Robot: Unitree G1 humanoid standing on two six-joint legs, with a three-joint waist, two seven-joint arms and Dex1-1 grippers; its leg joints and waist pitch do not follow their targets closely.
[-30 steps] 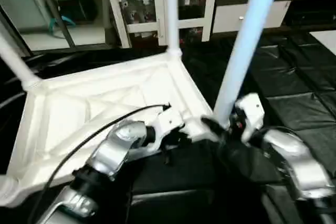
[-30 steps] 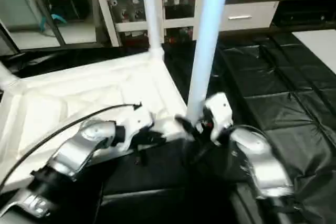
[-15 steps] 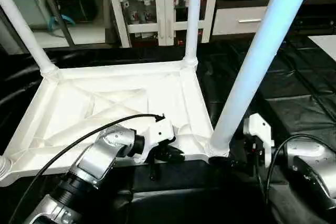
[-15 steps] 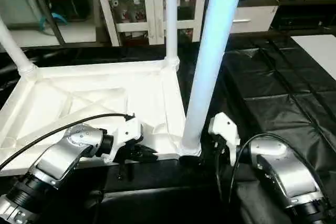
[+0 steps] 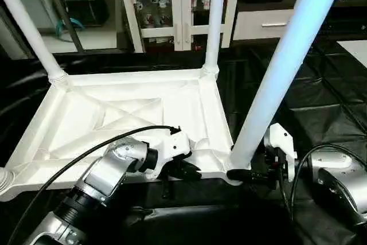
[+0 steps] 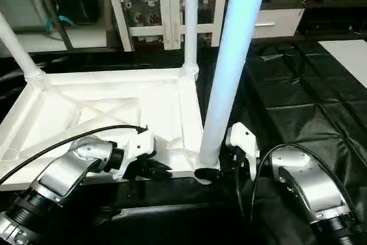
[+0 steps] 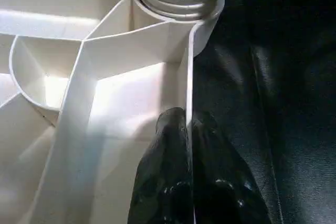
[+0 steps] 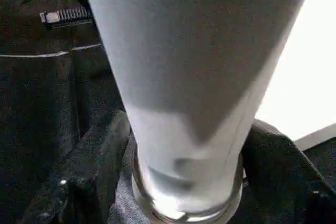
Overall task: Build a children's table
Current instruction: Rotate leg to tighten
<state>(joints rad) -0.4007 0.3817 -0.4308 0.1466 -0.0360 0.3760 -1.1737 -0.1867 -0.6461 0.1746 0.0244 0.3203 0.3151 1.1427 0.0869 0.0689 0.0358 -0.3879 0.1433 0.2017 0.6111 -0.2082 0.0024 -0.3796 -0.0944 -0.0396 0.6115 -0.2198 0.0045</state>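
The white table top [image 5: 126, 113] lies upside down on a black mat, its X ribs facing up. Legs stand in the far-left socket [image 5: 28, 27] and the far-right socket [image 5: 215, 21]. At the near-left corner a socket [image 5: 3, 179] peeks in at the picture's edge. A third long leg [image 5: 281, 67] rises from the near-right socket. My left gripper [image 5: 192, 170] is shut on the top's near rim [image 7: 187, 93], one finger [image 7: 168, 145] on each side of the wall. My right gripper [image 5: 238, 174] is shut on the near-right leg's base [image 8: 189, 129], with its fingers [image 8: 100, 156] flanking the tube.
A black quilted mat [image 5: 321, 101] covers the surface around the table top. Behind stand a glass-front cabinet [image 5: 178, 4] and a white drawer unit [image 5: 264, 24]. A white surface [image 5: 355, 47] shows at the far right. A black cable [image 5: 97, 147] arcs over my left forearm.
The camera has swung since a second ago, so the whole scene sits differently. My right gripper now sits at the near-right leg's base by the socket. The left gripper keeps its hold.
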